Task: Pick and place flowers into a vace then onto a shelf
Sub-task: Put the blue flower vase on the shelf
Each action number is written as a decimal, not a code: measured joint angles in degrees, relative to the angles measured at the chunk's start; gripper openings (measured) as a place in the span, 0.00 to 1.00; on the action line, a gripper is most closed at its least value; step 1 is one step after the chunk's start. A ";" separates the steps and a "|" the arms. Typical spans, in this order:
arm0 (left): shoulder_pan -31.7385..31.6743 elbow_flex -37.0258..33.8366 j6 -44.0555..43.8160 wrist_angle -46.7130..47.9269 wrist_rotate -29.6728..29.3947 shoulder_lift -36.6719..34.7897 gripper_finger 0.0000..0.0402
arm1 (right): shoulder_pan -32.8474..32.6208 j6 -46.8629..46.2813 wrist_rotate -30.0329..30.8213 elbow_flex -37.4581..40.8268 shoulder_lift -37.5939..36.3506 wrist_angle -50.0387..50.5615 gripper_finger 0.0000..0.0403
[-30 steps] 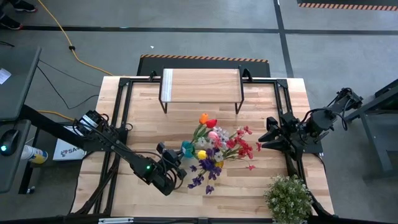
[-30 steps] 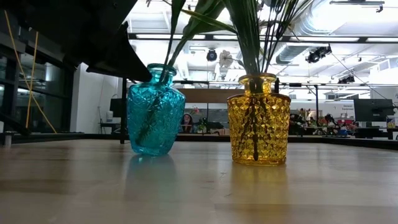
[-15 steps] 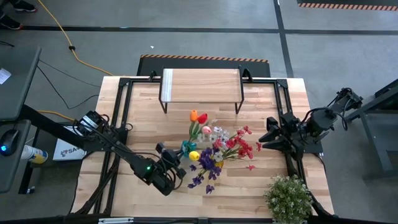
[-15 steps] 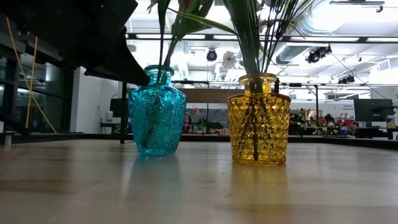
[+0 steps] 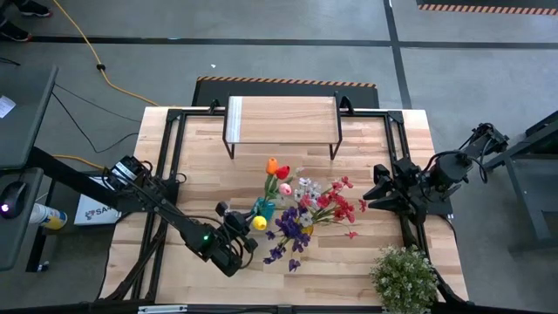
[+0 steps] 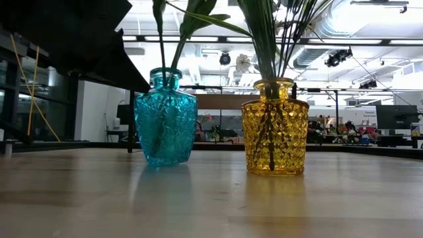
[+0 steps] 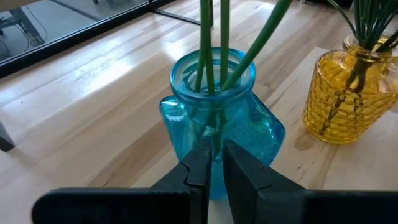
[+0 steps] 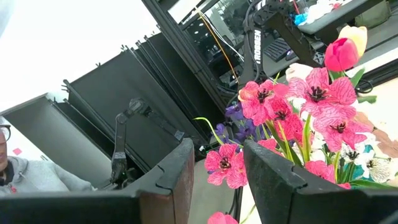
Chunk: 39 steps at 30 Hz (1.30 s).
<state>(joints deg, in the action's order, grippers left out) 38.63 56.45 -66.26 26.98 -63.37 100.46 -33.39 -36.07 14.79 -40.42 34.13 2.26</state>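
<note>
A teal glass vase (image 5: 264, 208) stands upright on its base at the table's middle. It holds tulip flowers: orange (image 5: 272, 164), red, pink and yellow. Right beside it a yellow glass vase (image 6: 274, 129) holds red, purple and white sprays (image 5: 336, 205). My left gripper (image 7: 211, 163) is shut at the teal vase's (image 7: 211, 106) near-left side. My right gripper (image 8: 219, 155) hovers open and holds nothing near the table's right edge (image 5: 373, 194). The shelf (image 5: 282, 120) stands at the far edge. My left gripper has its shut fingertips (image 7: 200, 158) against the teal vase's outer wall (image 7: 186, 124), just below the neck. The fingers come slanting down from the table's near left. The vase stands upright on the table; whether the tips press it or only rest there, I cannot tell.
A bushy pale-green potted plant (image 5: 404, 277) sits at the near right corner. Black frame rails (image 5: 170, 166) run along the table's left and right sides. Bare wood lies between the vases and the shelf, and along the near edge.
The teal vase, which leaned a second ago, has come upright. Its tulip heads have swung toward the table's left. The yellow vase has kept still.
</note>
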 joint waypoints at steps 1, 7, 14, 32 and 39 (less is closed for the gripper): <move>-0.02 0.00 0.06 0.07 0.00 -0.15 0.18 | -0.02 0.04 0.00 0.00 -0.02 0.00 0.32; 0.00 0.00 0.24 0.39 -0.43 -0.19 0.18 | 0.00 0.09 0.02 0.00 0.00 0.00 0.32; 0.00 0.00 0.41 0.46 -1.23 -0.64 0.18 | -0.01 0.09 0.04 0.00 -0.01 0.00 0.32; 0.02 0.11 12.36 1.97 4.82 -9.15 0.18 | -0.01 0.12 -0.31 0.00 -0.01 0.00 0.32; 0.00 0.11 11.81 3.47 4.88 -9.24 0.18 | -0.01 0.41 -0.33 0.00 0.00 0.01 0.32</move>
<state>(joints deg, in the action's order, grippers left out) 38.63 56.55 -54.45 30.45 -58.49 91.22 -33.40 -35.66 14.46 -40.42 34.12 2.27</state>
